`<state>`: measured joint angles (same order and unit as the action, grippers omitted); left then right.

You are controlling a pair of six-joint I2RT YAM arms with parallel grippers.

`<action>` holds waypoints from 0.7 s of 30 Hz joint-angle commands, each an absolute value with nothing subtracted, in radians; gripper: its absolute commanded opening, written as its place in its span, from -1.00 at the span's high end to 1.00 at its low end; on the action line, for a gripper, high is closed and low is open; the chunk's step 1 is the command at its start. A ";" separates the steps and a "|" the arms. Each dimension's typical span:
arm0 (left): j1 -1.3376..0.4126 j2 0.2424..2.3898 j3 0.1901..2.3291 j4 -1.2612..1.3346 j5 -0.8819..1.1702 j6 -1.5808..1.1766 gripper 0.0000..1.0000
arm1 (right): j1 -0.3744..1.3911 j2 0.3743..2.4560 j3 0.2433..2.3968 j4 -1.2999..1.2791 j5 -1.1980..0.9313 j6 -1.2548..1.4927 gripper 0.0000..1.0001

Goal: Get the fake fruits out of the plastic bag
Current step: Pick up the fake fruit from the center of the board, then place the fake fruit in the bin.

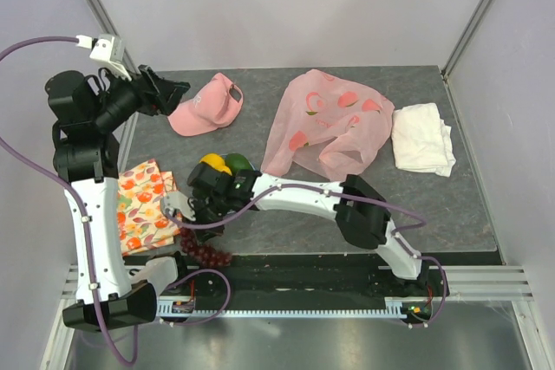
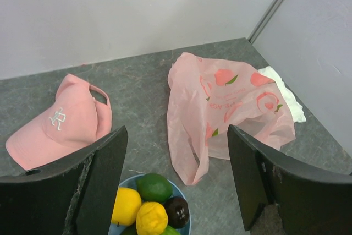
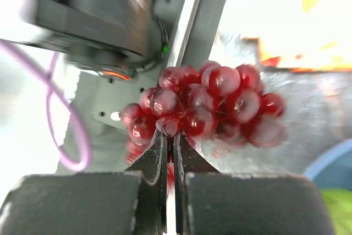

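My right gripper point(image 1: 201, 218) is shut on the red grape bunch point(image 1: 206, 250) and holds it over the table's near-left edge. In the right wrist view the grapes point(image 3: 206, 105) hang just past the nearly closed gripper point(image 3: 170, 141). The blue plate point(image 2: 188, 221) holds a green round fruit point(image 2: 154, 187), a yellow lemon point(image 2: 126, 205), a second yellow fruit and a dark purple one point(image 2: 177, 211). The pink plastic bag point(image 1: 325, 123) lies crumpled at the back centre, also in the left wrist view point(image 2: 225, 105). My left gripper point(image 1: 169, 93) is open and empty, raised at the far left; its own view point(image 2: 177, 136) shows the plate below.
A pink cap point(image 1: 206, 106) lies at the back left. A white cloth point(image 1: 422, 138) lies to the right of the bag. A floral cloth point(image 1: 143, 201) lies at the left edge beside the plate. My right arm stretches across the table's front.
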<state>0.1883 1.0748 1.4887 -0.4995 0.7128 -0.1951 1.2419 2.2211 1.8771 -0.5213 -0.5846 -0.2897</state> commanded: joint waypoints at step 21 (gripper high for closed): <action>0.199 1.081 1.589 -0.460 0.664 -0.183 -0.60 | 0.991 2.065 2.140 -0.557 -0.376 -0.339 0.99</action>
